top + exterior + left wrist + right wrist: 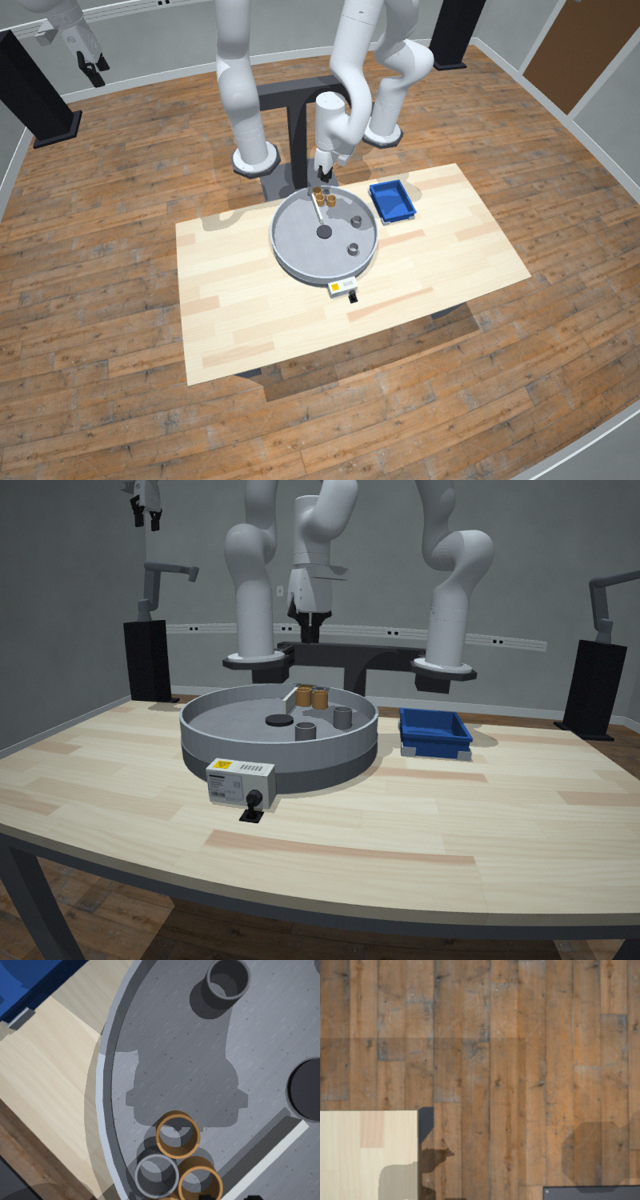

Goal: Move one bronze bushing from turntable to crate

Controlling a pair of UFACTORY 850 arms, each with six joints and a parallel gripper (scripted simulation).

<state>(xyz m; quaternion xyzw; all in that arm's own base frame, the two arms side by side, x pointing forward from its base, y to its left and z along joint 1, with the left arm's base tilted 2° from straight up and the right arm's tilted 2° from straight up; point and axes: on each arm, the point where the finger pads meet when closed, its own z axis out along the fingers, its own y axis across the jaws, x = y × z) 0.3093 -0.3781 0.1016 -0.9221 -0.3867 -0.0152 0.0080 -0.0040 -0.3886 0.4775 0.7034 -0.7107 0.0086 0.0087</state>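
Observation:
The grey turntable (299, 248) (289, 756) (264, 1032) carries upright bushings. One bronze bushing (331, 201) (320, 700) (176, 1114) stands at the near side of the rear group. A second bronze bushing (320, 199) (303, 697) (198, 1162) stands by the guide bar, with a third (317, 190) partly hidden behind it. A grey bushing (326, 190) (157, 1156) is among them. The blue crate (399, 218) (434, 746) (32, 988) sits level in its corner guides, empty. My left gripper (324, 179) (310, 641) hangs above the rear group, narrowly open and empty. My right gripper (101, 75) (147, 527) is open, empty, far away.
Two more grey bushings (356, 222) (354, 249) stand apart on the turntable's crate side. A white guide bar (317, 208) (268, 1158) runs from the rear wall to the dark hub (324, 231) (278, 720). A control box (342, 286) (240, 785) stands at the turntable's front.

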